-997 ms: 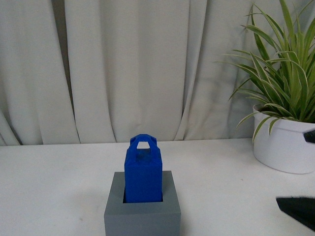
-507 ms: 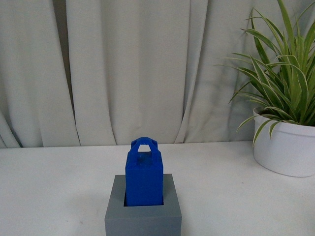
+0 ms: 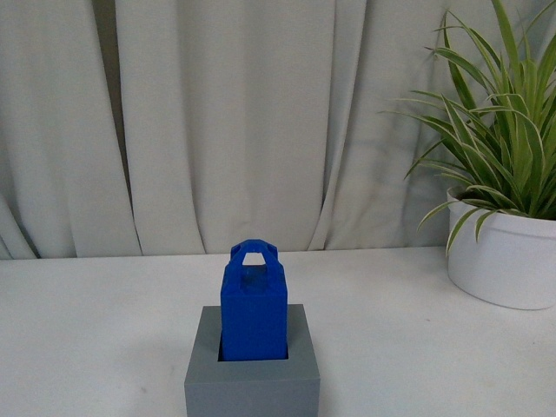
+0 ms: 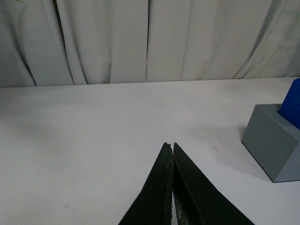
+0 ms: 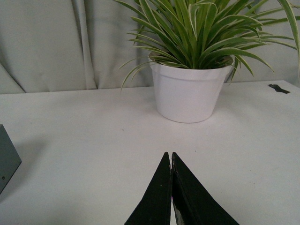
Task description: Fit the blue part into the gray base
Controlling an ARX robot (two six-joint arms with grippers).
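Note:
The blue part point(image 3: 253, 304) stands upright in the square recess of the gray base point(image 3: 252, 382) at the front middle of the white table; its loop handle points up. In the left wrist view the gray base point(image 4: 272, 145) and an edge of the blue part point(image 4: 293, 103) show off to one side. My left gripper point(image 4: 169, 145) is shut and empty, apart from the base. My right gripper point(image 5: 169, 154) is shut and empty over bare table; a corner of the gray base point(image 5: 7, 157) shows at that view's edge. Neither gripper shows in the front view.
A green plant in a white pot point(image 3: 504, 261) stands at the back right of the table, also in the right wrist view point(image 5: 190, 91). A small dark mark point(image 5: 279, 88) lies beside it. White curtains point(image 3: 226, 122) hang behind the table.
Earlier a black gripper tip showed at the front view's lower right edge; it has left the view. The blue part and gray base have not moved.

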